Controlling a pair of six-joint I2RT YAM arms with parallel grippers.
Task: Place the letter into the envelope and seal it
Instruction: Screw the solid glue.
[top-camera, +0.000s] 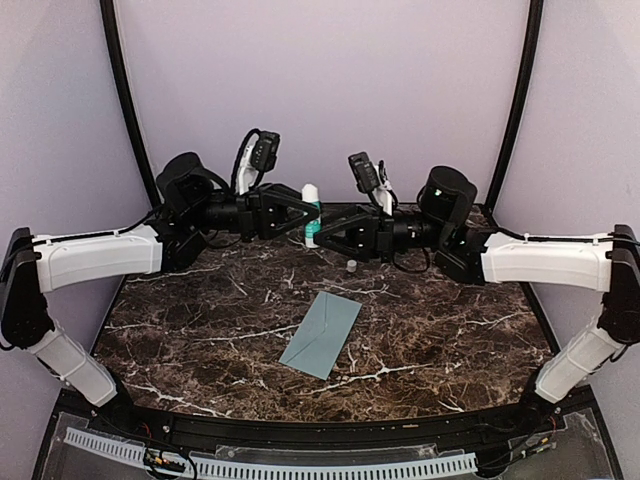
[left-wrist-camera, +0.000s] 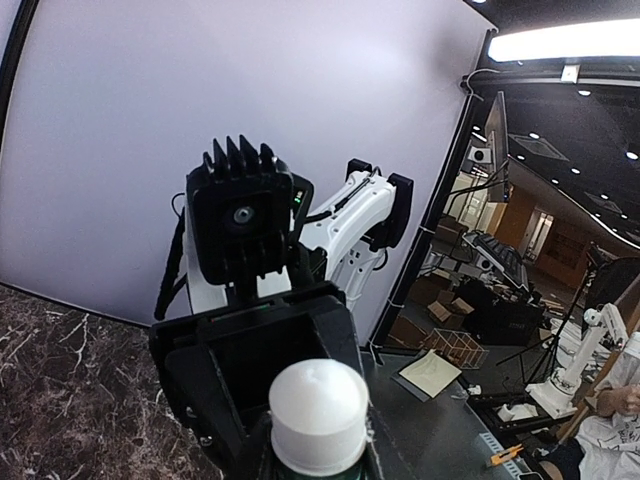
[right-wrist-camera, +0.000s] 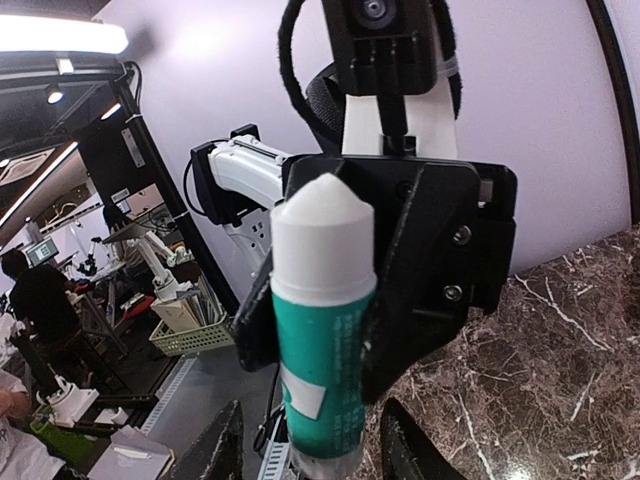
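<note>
At the back of the table (top-camera: 450, 330), the left pincer (top-camera: 300, 214) clamps the green-and-white glue stick (right-wrist-camera: 322, 340), holding it upright in the air. The right pincer (right-wrist-camera: 314, 448) stands parted, one finger on either side of the stick's lower end, with gaps showing. A small white cap (top-camera: 351, 265) lies just below. The envelope (top-camera: 321, 334) lies flat at mid-table, well apart from both.

Wrist cameras (close, opposed) apparently share glue stick (right-wrist-camera: 322, 330).

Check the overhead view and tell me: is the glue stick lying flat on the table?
No, the glue stick stands upright, clamped between the left fingers and held up off the table.
</note>
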